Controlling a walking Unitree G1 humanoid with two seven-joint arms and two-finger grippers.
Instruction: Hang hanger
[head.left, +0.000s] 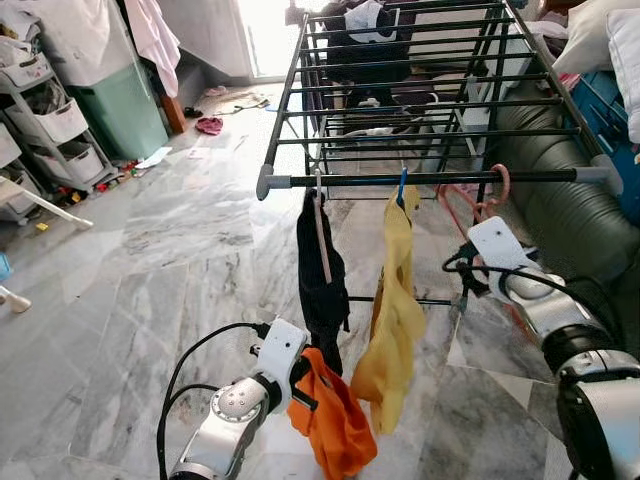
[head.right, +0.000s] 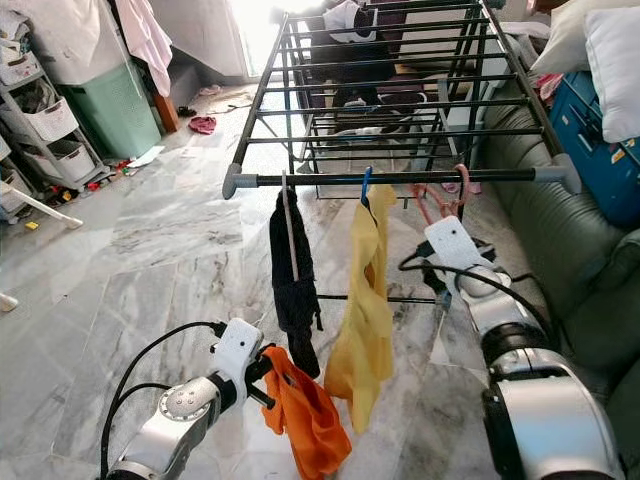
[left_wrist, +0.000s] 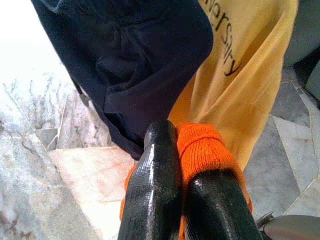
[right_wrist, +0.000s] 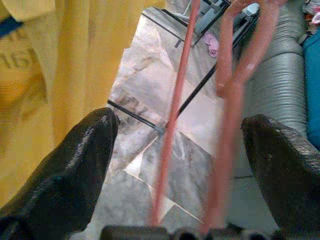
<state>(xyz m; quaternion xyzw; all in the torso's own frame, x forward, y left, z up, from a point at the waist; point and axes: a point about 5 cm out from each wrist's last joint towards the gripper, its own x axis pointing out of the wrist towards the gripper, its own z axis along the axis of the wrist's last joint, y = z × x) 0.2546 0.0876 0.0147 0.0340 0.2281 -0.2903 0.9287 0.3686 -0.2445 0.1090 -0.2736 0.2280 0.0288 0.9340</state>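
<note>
**Right gripper spread around the pink hanger at the rack's front rail**

Right gripper (right_wrist: 180, 150) is seen with its two black fingers (right_wrist: 65, 175) spread wide apart, nothing clamped between them. Between those fingers the pink hanger (right_wrist: 235, 90) is framed, its thin rods running up through the gap; whether either finger touches it cannot be told. In the head views the hanger's hook (head.left: 497, 190) is looped over the front rail (head.left: 440, 178) of the drying rack (head.right: 400, 70), just above and beyond this gripper.

Left gripper (left_wrist: 185, 190) is held low, nearer the robot, with its fingers pressed together on an orange garment (head.left: 335, 420), which hangs down from the grip. Just beyond it, a dark garment (head.left: 322, 270) is hung from the same rail, and beside that, towards the right gripper, a yellow shirt (head.left: 395, 320) is suspended on a blue hanger (head.left: 401, 187). Dark lettering is printed on the yellow cloth.

Further off, more dark clothing (head.right: 345, 40) is draped over the rack's far bars. To the outer side of the right gripper a grey-green sofa (head.left: 560, 200) is placed; far to the left gripper's side, shelving with bins (head.left: 50, 130) is set against the wall on the marble floor (head.left: 150, 300).
</note>
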